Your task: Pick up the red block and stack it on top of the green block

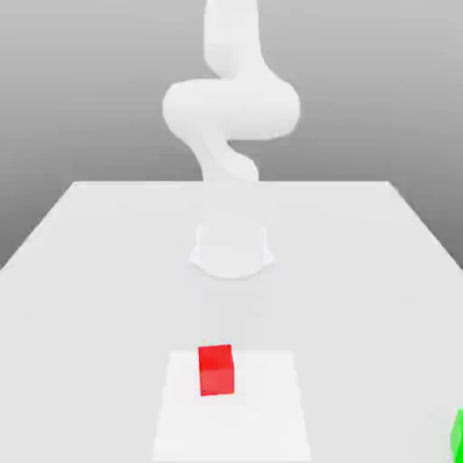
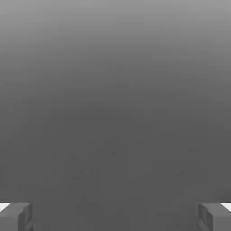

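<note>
**Red cube on pad, arm up, nothing held**

White table (image 1: pixel 81 271) with the white robot arm (image 1: pixel 231 108) rising from its round base (image 1: pixel 232 249) toward the far side. The arm bends up and over – the upper links leave the exterior view at the top.

Red block (image 1: pixel 215 369) sits flat on a paler square patch (image 1: pixel 262 407) of the tabletop, in front of the base, near the patch's far edge and a bit toward the exterior view's left. Nothing touches it.

Green block (image 1: pixel 458 434) – just a sliver at the exterior view's right edge, low in the picture, well apart from the red block and off the patch.

Gripper (image 2: pixel 115 216): in the hand view the two grey fingertips (image 2: pixel 16 216) stand far apart at opposite sides, jaws spread wide, nothing between them but plain grey background. Released, grasping nothing.
</note>
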Robot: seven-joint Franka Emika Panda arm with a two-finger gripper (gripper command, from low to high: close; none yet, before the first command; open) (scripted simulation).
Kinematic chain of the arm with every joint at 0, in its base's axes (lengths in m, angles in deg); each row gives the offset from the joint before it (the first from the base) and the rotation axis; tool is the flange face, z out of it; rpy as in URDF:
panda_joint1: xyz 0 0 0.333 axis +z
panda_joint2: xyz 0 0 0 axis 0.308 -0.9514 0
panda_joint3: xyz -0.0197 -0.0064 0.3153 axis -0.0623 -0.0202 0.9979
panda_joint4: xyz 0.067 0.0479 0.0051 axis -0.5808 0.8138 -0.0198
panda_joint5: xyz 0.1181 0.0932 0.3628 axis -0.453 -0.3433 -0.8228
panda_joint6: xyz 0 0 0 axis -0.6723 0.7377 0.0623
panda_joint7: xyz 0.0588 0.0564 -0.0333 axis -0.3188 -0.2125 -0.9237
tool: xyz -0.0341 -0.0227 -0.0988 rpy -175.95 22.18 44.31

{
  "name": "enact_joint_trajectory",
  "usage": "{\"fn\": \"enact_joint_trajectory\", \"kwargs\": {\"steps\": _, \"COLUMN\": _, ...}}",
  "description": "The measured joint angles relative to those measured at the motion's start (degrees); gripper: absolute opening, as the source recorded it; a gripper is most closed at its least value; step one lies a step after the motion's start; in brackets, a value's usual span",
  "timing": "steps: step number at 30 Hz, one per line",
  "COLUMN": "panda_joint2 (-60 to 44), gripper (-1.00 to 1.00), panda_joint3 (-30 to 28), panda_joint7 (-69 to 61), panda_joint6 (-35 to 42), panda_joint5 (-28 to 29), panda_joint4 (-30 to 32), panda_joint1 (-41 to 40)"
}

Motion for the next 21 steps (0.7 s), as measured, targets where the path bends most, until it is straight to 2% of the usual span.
{"fn": "enact_joint_trajectory", "kwargs": {"steps": 6, "panda_joint2": -12.56, "gripper": 0.0, "panda_joint3": -4.27, "panda_joint7": -5.48, "panda_joint6": -7.71, "panda_joint5": -3.49, "panda_joint4": 8.31, "panda_joint1": 3.12}}
{"fn": "enact_joint_trajectory", "kwargs": {"steps": 12, "panda_joint2": -25.3, "gripper": 0.0, "panda_joint3": -5.9, "panda_joint7": -9.61, "panda_joint6": -15.55, "panda_joint5": -5.12, "panda_joint4": 16.66, "panda_joint1": 4.76}}
{"fn": "enact_joint_trajectory", "kwargs": {"steps": 15, "panda_joint2": -32.33, "gripper": 0.0, "panda_joint3": -5.97, "panda_joint7": -10.36, "panda_joint6": -20.19, "panda_joint5": -3.84, "panda_joint4": 21.32, "panda_joint1": 4.66}}
{"fn": "enact_joint_trajectory", "kwargs": {"steps": 18, "panda_joint2": -38.78, "gripper": 0.0, "panda_joint3": -6.09, "panda_joint7": -8.79, "panda_joint6": -24.85, "panda_joint5": 0.58, "panda_joint4": 25.65, "panda_joint1": 3.51}}
{"fn": "enact_joint_trajectory", "kwargs": {"steps": 21, "panda_joint2": -42.77, "gripper": 0.0, "panda_joint3": -6.06, "panda_joint7": -8.79, "panda_joint6": -28.18, "panda_joint5": 1.24, "panda_joint4": 26.09, "panda_joint1": 3.35}}
